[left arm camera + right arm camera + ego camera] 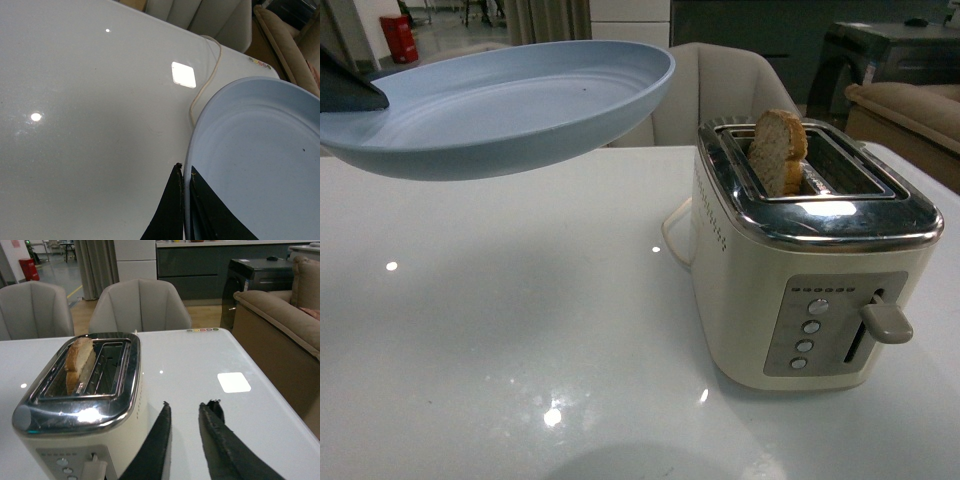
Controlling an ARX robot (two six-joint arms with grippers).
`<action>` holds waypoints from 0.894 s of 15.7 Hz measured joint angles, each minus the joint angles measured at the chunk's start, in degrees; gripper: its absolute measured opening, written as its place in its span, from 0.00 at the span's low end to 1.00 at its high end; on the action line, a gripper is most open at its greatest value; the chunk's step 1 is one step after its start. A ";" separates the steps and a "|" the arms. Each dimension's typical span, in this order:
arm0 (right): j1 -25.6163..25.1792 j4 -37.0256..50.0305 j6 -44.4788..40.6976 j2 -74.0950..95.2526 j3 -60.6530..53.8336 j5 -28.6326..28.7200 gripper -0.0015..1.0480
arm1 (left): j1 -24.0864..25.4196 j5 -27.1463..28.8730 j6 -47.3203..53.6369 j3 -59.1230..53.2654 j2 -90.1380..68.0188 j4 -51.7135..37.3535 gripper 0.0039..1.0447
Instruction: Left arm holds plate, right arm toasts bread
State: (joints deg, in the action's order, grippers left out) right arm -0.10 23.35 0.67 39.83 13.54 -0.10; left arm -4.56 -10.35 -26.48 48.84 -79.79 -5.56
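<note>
On the white bench (500, 330), cream toaster (800, 290) up close. The bread (778, 150) stands upright in the slot nearer the plate, rounded crust end up, top half showing. Right tool (187, 410) hangs just beside the toaster, fingers parted, empty. Further left, the pale blue plate (520, 105) is held clear above the bench; left tool (185, 168) pinches its rim, one finger on each side.

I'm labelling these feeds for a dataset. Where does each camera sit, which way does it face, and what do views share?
Front: on the body, facing forward over the table at the toaster holding the bread; the left gripper shows, gripping the raised plate.
Left wrist: looks down along its fingers clamped on the plate's rim.
Right wrist: looks past the open right gripper at toaster and bread.
Shared: front and left wrist, the plate.
</note>
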 joint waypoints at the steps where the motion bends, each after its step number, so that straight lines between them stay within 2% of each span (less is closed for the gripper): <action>1: 0.09 -1.90 -0.13 -3.45 -1.38 0.00 0.13 | 0.04 0.02 -0.02 0.00 0.00 0.00 0.02; 2: 0.09 -4.57 -0.24 -8.26 -3.10 0.00 0.04 | 0.07 0.02 -0.02 0.00 0.00 0.00 0.02; 3: 0.09 -8.04 -0.37 -16.81 -6.67 -0.02 0.02 | 0.15 0.04 -0.02 0.00 0.00 0.00 0.02; 14: 0.09 -13.03 -0.42 -29.24 -12.87 0.00 0.02 | 0.11 0.02 -0.02 0.00 0.00 0.02 0.02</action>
State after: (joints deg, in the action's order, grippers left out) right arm -0.01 10.33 0.25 10.59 0.67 -0.10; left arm -4.45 -10.33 -26.50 48.84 -79.79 -5.54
